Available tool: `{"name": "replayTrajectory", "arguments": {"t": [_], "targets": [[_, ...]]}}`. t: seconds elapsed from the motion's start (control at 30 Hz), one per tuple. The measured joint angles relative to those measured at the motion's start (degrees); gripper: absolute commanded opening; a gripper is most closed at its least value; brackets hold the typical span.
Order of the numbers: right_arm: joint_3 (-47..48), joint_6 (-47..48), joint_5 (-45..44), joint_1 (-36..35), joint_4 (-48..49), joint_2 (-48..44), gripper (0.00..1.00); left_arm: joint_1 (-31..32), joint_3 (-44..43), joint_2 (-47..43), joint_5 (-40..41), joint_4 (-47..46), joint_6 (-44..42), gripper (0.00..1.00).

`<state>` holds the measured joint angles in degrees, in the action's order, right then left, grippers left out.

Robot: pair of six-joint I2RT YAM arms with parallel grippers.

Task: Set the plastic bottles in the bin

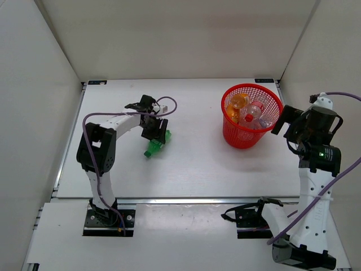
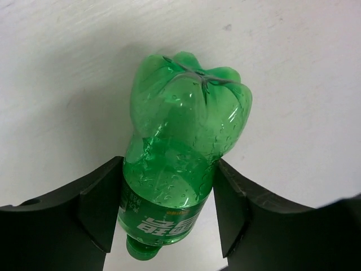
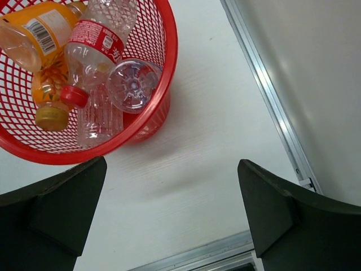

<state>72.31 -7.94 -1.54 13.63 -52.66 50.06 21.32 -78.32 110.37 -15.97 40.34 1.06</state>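
Black fingers [image 2: 96, 209] of the left end effector [image 2: 167, 164] clasp the green bottle [image 2: 180, 113] by its labelled middle on the counter [image 2: 304, 68]; slick plastic could squirt free when lifted; right end effector [image 3: 172, 164] hangs spread beside the bin [image 3: 172, 51], well apart from that bottle.

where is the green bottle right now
In the top view, the green bottle lies on the left half of the table, pinched in the left claw, well to the left of the red bin.
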Motion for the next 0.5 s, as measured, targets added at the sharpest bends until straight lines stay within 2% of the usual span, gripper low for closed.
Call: {"name": "replayTrajectory", "arguments": {"t": [0.17, 0.27, 0.37, 0.5], "targets": [[0.0, -0.1, -2.1, -1.3, -2.6, -2.4, 0.99, -0.9, 2.4, -8.7, -1.8, -2.6, 6.8, 0.28], [0.0, -0.9, -5.6, -3.0, -3.7, -3.7, 0.99, 0.5, 1.0, -15.5, -3.0, -7.0, 11.9, 0.31], [0.0, -1.9, -11.4, -3.4, -5.3, -5.0, 0.99, 4.5, -4.9, -18.4, -2.5, -12.0, 16.9, 0.33], [0.0, -3.2, -18.6, -2.9, -6.5, -7.5, 0.99, 11.6, -15.7, -15.5, -2.6, -20.8, 23.3, 0.33]]}}
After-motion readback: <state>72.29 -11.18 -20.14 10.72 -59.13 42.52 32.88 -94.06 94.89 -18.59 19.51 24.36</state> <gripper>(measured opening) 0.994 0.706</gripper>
